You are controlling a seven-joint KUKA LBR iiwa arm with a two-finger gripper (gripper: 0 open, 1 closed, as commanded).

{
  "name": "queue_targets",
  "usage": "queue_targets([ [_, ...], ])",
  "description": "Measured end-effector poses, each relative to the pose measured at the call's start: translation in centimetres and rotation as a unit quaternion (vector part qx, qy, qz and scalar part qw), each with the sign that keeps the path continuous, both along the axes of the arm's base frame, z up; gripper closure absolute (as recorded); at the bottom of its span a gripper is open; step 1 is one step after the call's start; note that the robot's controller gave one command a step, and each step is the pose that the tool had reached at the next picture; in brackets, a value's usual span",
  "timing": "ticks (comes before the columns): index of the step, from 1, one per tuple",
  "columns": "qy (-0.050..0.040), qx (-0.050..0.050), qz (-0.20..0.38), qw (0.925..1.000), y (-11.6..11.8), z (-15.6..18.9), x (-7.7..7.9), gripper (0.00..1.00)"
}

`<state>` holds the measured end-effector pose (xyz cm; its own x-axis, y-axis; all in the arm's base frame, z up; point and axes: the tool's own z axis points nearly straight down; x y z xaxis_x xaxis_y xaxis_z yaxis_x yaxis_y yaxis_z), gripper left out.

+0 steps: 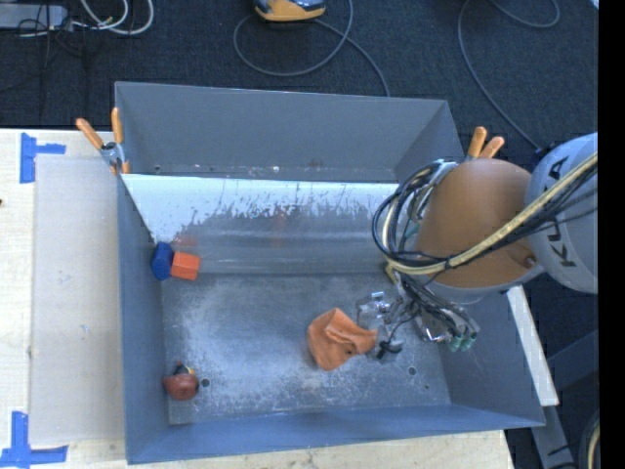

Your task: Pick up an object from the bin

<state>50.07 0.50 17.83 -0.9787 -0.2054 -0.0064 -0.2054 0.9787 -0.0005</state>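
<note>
The crumpled orange rag point(337, 340) lay on the floor of the bin point(283, 145), with my claw point(386, 337) at its right edge; spread or pinching, I couldn't tell. I judged the grasp was at hand: close, then lift straight up. My claw and its cables crowded in right of the rag. Left of it was bare floor, with the blocks point(186, 266) well off.

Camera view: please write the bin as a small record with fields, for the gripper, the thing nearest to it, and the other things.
container: grey metal bin
gripper: low in the bin's right part, at the right edge of the orange cloth
orange cloth: crumpled, on the floor right of the middle
grasp: cannot tell
blue block: by the left wall
orange block: right beside the blue block
reddish-brown round thing: near-left corner, alone
</note>
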Motion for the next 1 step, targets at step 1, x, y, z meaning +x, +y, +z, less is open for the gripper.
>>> queue_targets([
  [1, 0.0176, 0.0, -0.008, 0.9998, 0.41, 0.72, -1.58, 1.0],
])
